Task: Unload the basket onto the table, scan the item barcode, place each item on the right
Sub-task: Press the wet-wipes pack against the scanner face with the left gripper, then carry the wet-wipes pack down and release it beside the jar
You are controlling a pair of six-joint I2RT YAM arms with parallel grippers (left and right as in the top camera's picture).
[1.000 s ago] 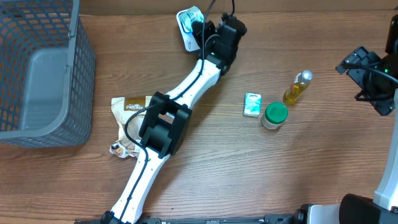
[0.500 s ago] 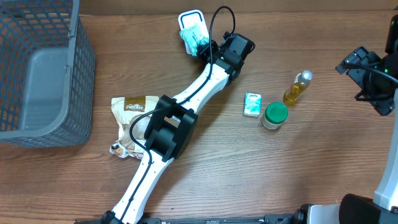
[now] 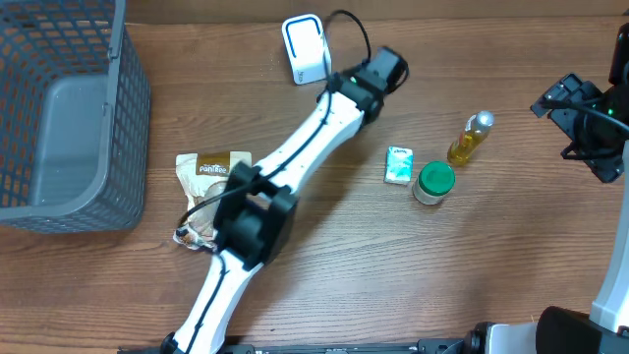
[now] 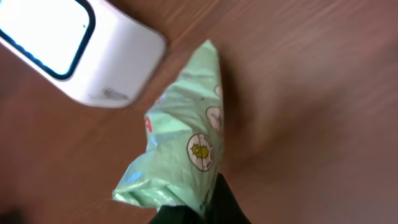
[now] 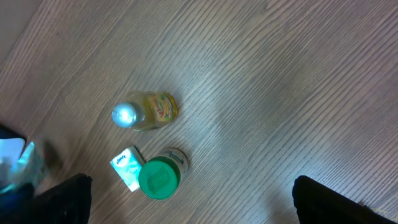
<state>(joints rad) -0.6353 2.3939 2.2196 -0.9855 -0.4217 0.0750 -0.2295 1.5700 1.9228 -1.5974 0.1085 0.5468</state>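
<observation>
Basket: a grey mesh basket (image 3: 59, 118) stands at the far left and plays no part in the scan.
Snack bag: a brown-and-white snack bag (image 3: 208, 165) lies flat left of centre, partly under the left arm.
Scanner: a white scanner (image 4: 68, 50) sits at the far edge with its blue-rimmed window facing up and nothing over it.
Green pouch: a green pouch (image 4: 180, 149) hangs just right of the scanner, beside the window and not above it.
Left gripper: the left gripper (image 4: 196, 214) is closed tight, pinching the pouch's lower edge.
Waiting items: a teal box (image 3: 399, 164), a green-lidded jar (image 3: 433, 182) and a yellow bottle (image 3: 470, 138) wait right of centre.
Right gripper: the right gripper (image 3: 578, 110) is at the far right, fingers spread wide with nothing between them.
Progress: pickup looks done. Whether a scan has registered cannot be told, and the pouch has already been presented over the window.
</observation>
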